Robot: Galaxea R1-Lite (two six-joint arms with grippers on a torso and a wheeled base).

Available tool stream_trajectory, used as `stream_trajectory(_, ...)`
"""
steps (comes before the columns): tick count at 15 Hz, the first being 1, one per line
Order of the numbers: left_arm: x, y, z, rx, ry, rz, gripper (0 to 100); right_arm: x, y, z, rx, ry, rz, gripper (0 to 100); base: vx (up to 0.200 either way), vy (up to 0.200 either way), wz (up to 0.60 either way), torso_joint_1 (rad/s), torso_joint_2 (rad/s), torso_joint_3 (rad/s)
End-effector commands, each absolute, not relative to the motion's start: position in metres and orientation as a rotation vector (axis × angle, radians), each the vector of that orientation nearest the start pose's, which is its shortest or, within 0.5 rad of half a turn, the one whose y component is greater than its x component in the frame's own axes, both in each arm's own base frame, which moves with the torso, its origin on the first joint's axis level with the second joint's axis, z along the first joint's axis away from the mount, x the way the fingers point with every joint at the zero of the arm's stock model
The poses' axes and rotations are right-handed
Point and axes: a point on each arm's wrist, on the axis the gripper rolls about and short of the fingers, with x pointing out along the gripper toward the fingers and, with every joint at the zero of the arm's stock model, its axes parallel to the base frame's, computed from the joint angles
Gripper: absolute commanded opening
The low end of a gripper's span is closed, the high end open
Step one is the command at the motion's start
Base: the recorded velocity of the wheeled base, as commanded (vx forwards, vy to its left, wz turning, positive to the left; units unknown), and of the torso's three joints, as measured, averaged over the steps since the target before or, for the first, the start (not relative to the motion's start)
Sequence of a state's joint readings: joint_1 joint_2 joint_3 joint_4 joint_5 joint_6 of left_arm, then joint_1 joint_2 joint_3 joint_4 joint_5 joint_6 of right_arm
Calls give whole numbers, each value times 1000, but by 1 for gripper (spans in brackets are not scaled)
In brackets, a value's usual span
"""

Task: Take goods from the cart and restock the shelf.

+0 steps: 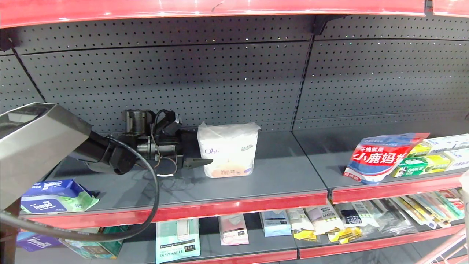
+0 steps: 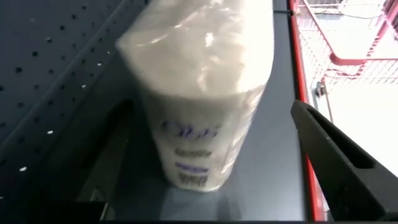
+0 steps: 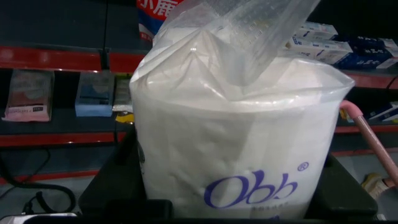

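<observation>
"White plastic wrap, upright on the grey shelf [image 1: 278, 179]: is that white pack [image 1: 228, 149] already placed?"

"I judge so. It stands on its own base about midway back, well in from the red front lip. The left gripper [image 1: 198, 152] has its fingers apart, one on each side, and the near one is plainly off the wrap."

"Why upright and midway back?"

"Probably to face the print outward and leave the front edge free for more stock."

"And the other arm?"

"The right gripper [image 3: 227, 190] has a second pack [image 3: 236, 137] between its fingers, seemingly clamped on its lower sides. The wrap hides the contact, so that is my best reading. A low grip would leave the loose top flap free."

"Neighbours?"

"A blue tissue pack [image 1: 55, 196] lies at the front left corner, and a red pouch [image 1: 381, 156] leans by the next board's front edge. Both are well apart from the white pack."
</observation>
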State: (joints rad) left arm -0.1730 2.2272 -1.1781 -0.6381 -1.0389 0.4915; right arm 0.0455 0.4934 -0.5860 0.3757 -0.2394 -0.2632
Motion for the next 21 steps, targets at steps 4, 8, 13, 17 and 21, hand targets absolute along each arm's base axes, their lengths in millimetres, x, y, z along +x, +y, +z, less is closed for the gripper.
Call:
stream_trajectory(4, 418, -105, 85, 257, 86, -1244, 100, 1, -5, 206, -301, 304, -154, 0, 0, 0, 0, 0, 0, 0)
stream_trajectory(8, 423, -121, 85, 255, 77, -1240, 100, 1, -5, 205, -302, 307, -152, 0, 0, 0, 0, 0, 0, 0)
stream_trajectory(13, 422, -136, 79, 270, 94, -1224, 100, 2, -5, 205, -300, 308, -152, 0, 0, 0, 0, 0, 0, 0)
stream_trajectory(17, 426, -141, 78, 273, 89, -1225, 100, 2, -5, 205, -301, 311, -150, 0, 0, 0, 0, 0, 0, 0)
stream_trajectory(21, 427, -141, 72, 271, 98, -1225, 0, 2, -5, 204, -301, 312, -148, 0, 0, 0, 0, 0, 0, 0)
